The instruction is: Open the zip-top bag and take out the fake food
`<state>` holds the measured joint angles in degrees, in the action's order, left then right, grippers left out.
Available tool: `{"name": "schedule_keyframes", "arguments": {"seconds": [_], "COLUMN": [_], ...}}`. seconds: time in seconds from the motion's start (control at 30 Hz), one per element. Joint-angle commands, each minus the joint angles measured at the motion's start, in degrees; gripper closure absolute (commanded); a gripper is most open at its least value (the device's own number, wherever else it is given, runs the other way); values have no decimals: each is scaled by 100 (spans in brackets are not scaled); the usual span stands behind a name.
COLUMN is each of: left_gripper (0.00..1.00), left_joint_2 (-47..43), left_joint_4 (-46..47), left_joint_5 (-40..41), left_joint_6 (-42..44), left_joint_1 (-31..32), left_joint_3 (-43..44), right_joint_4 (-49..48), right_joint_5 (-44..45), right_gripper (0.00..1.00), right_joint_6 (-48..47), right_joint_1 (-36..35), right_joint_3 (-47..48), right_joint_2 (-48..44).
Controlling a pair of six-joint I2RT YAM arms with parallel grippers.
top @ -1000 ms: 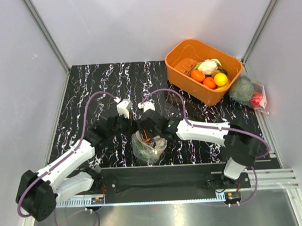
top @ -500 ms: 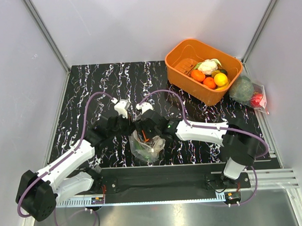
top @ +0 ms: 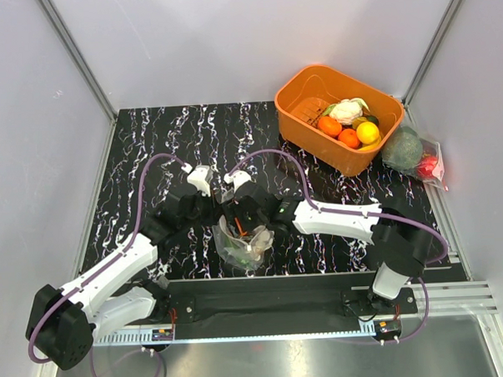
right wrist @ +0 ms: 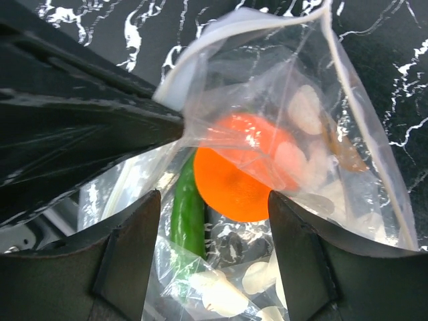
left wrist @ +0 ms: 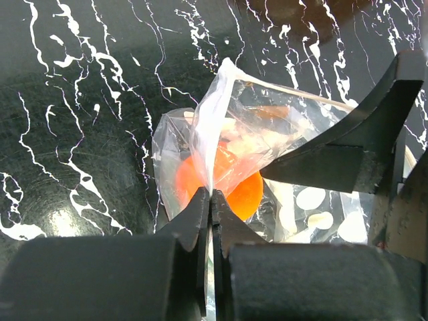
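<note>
The zip-top bag [top: 242, 249], clear with pale dots, sits near the table's front edge between both grippers. My left gripper [left wrist: 211, 198] is shut on a fold of the bag's upper film and holds it up; it shows in the top view [top: 221, 220]. My right gripper [right wrist: 214, 204] is open, its fingers [right wrist: 130, 247] straddling the bag's mouth right above the contents; it shows in the top view [top: 246, 222]. Inside the bag lie the fake food: an orange round fruit [right wrist: 234, 175] [left wrist: 231, 187] and a long dark-green vegetable [right wrist: 188, 215]. Yellow pieces are not visible.
An orange basket [top: 301, 84] at the back right holds oranges, a yellow fruit and a white cauliflower [top: 346, 111]. An undotted clear bag with a big green ball [top: 402, 148] and a red item lies at the right table edge. Grey walls enclose the table.
Both grippers and the bag have shifted slightly left. The left gripper keeps its hold on the bag film; the right stays open at the mouth.
</note>
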<state>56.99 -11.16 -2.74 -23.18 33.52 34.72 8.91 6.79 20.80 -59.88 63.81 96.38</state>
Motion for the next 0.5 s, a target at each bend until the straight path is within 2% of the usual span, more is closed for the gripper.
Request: {"name": "schedule_keyframes", "arguments": {"seconds": [0.0,0.17,0.47], "left_gripper": [100,100,100], "left_joint_2": [-92,-127,-127], "left_joint_4": [96,105,149], "left_joint_5": [178,160,81], "left_joint_6": [-38,-29,-11], "left_joint_1": [6,6,-3], "left_joint_3": [-9,-18,0], "right_joint_4": [-47,-55,-12], "right_joint_5": [-203,-459,15], "right_gripper": [28,28,26], "right_joint_6": [-41,-23,-523], "right_joint_1": [-6,2,2], "right_joint_3": [299,299,518], "right_joint_2": [-347,-436,100]}}
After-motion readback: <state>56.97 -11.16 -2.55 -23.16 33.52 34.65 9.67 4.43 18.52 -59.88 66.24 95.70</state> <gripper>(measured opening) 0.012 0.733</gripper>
